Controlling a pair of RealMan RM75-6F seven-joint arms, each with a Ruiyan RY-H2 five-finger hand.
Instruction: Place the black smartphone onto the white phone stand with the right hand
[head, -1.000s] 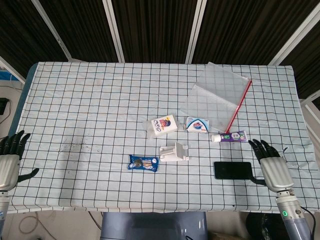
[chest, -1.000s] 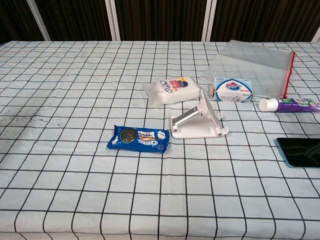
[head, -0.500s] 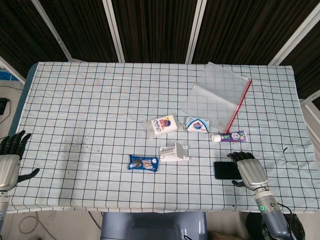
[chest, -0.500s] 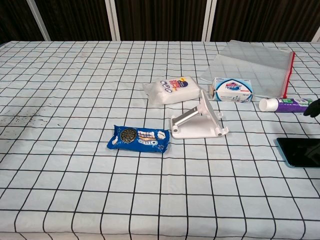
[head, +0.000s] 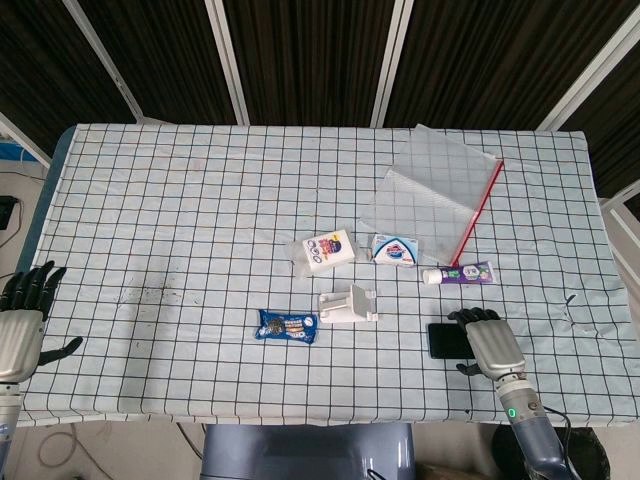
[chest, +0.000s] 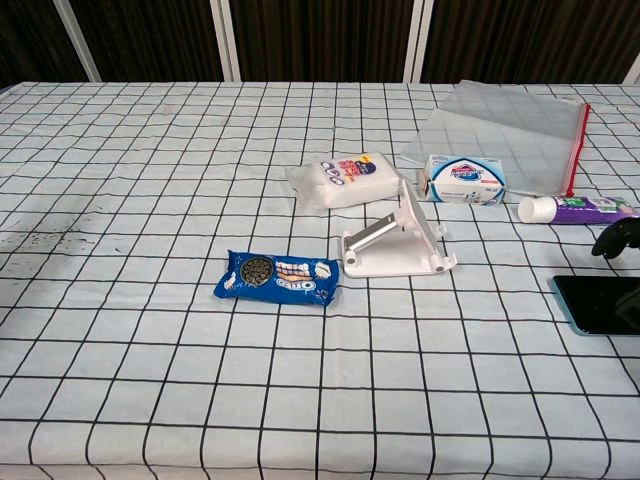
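One second on, the right hand (head: 491, 341) has swung in over the flat black smartphone (head: 449, 341) lying right of the white plastic phone stand (head: 349, 304), fingers curling, grasp not yet confirmable.

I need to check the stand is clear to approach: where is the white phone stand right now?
In the head view the white phone stand sits near the table's middle, between the blue cookie pack and the black smartphone.

Bare cloth separates black smartphone (head: 450, 341) from white phone stand (head: 349, 305); toothpaste tube (head: 457, 273) flanks it.
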